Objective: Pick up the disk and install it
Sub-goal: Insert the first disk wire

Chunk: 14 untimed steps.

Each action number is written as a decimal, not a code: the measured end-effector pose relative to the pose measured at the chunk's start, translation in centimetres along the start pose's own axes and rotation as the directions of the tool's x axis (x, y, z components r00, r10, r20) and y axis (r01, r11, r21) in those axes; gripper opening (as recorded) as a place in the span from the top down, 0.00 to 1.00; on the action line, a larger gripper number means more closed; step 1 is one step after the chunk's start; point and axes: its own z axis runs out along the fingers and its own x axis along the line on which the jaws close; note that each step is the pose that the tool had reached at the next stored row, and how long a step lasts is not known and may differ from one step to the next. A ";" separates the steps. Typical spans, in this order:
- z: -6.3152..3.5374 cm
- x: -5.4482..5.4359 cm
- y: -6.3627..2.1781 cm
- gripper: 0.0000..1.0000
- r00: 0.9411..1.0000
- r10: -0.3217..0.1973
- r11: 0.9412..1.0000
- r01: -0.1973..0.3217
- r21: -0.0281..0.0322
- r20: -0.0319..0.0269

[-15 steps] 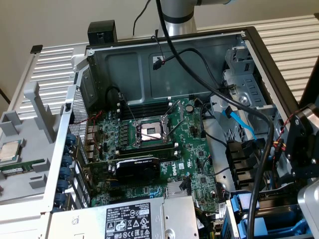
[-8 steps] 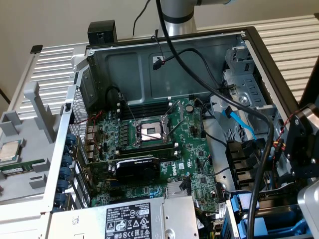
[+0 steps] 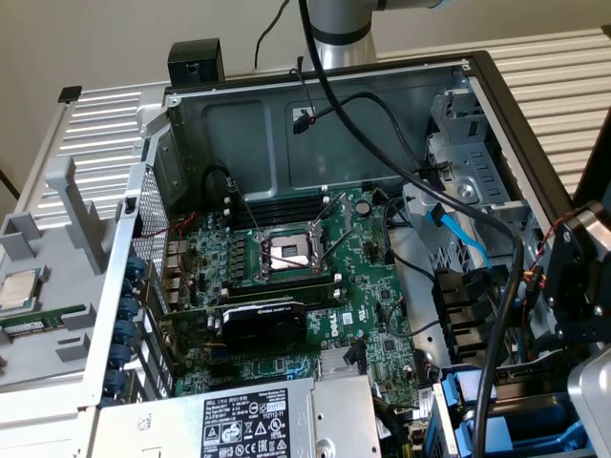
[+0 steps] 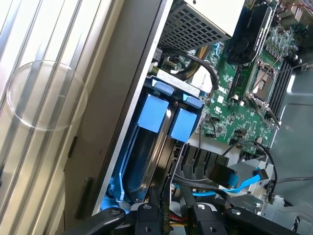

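In the corner bay of the open case, the claw (image 4: 173, 214) sits just above the disk (image 4: 164, 166); whether it grips cannot be told. The disk stands on edge in its blue frame, beside the circuit board (image 4: 234, 107). It is probably rigid, fairly heavy and shock-sensitive, so hold it by the frame sides.

The motherboard (image 3: 315, 277) is lying flat inside the open case (image 3: 487, 67), taking up the centre of the exterior frame. The CPU socket (image 3: 291, 253) is sitting in its middle, with the graphics card (image 3: 263, 320) lying just below it and the power supply (image 3: 258, 420) running along the lower edge. At the far left, outside the case, 1 chip (image 3: 19, 286) is resting on a tray (image 3: 57, 286). The drive bay (image 3: 477, 410) is occupying the lower right corner. In the wrist view, 2 carrier tabs (image 4: 152, 113) are sitting side by side in it, with the gripper (image 4: 171, 220) hovering near.
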 end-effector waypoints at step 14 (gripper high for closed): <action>0.01 0.0 0.00 0.84 1.000 0.004 1.000 -0.004 -0.006 0.005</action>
